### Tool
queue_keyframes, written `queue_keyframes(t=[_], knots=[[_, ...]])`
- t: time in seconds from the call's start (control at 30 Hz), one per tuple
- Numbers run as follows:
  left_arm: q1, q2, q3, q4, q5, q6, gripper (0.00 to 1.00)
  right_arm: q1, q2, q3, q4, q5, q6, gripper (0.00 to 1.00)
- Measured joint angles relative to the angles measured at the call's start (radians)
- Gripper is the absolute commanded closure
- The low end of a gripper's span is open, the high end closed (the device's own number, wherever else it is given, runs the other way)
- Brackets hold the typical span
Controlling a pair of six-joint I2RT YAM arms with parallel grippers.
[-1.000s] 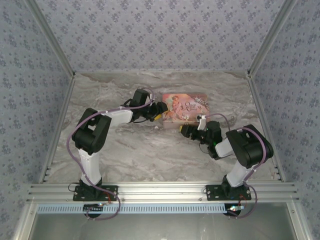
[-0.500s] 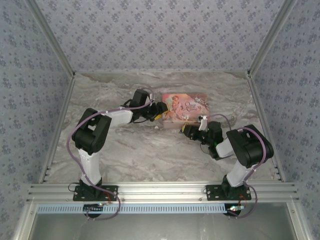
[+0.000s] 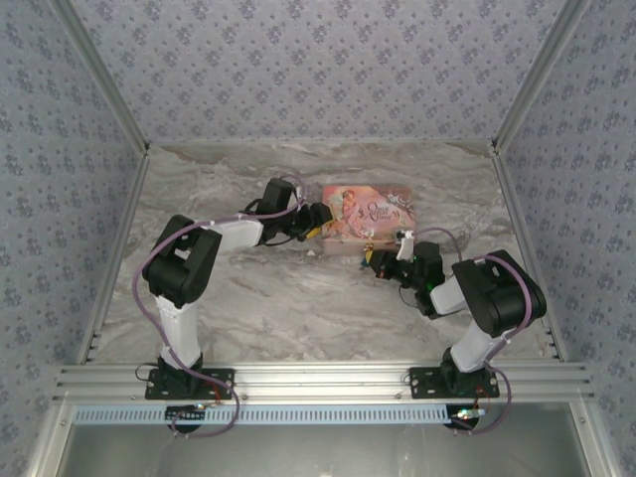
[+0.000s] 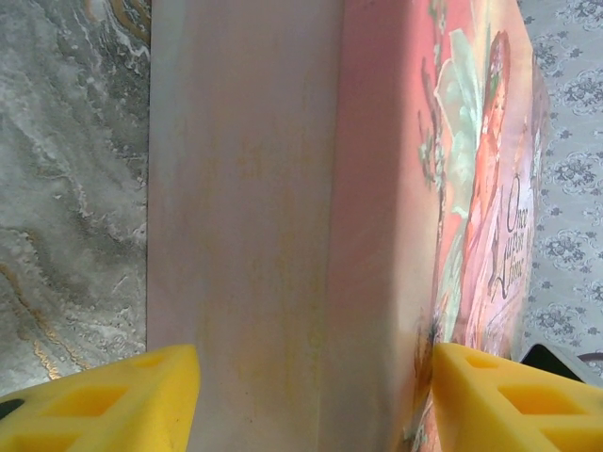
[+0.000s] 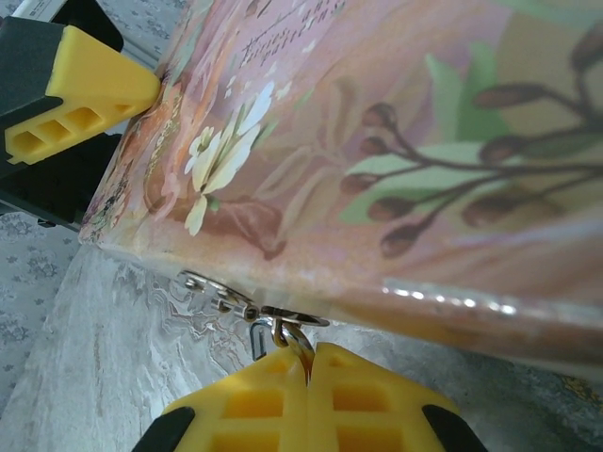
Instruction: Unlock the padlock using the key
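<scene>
Padlock [image 5: 257, 341] is, I judge, the dull bluish sliver hanging off the box's near side, near the middle of the worktop [image 3: 298, 298]; too little of it shows to be sure. On the left, my left gripper [image 4: 316, 365] stands wide, clamped over the left end of the box [image 3: 373, 207], with a yellow pad against it on either side. That hold needs to be firm so the box cannot skate on the smooth marbled stone. The box is flat, glossy and printed in pinks, with a plain pale side wall and softly rounded edges. Along its near side runs a short string of thin bright wire links [image 5: 226, 299], ending in a ring [image 5: 294, 325]. To the right, my right gripper [image 5: 309, 363] is pinched flat, pad to pad, on that ring; whether the key sits between the pads I cannot tell. Wire this thin looks slippery and free to swivel. I would grip hard, move slowly, line the key up with the padlock before pushing, and twist about its shaft without tugging the box.
</scene>
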Motion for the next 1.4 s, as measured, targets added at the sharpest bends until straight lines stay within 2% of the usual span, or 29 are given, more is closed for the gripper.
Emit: queue_keyframes(t=[0.73,1.07,1.4], knots=[[-0.014,-0.12,-0.203,0.125,-0.014,-0.014,0.36,-0.021,-0.267,-0.037,-0.175,0.165,0.224,1.0],[-0.015,-0.121,-0.211,0.136,-0.024,-0.019,0.35,-0.025,-0.21,-0.015,-0.214,0.224,0.298,1.0],[-0.015,-0.12,-0.211,0.136,-0.025,-0.023,0.34,-0.025,-0.132,0.016,-0.152,0.293,0.406,1.0]])
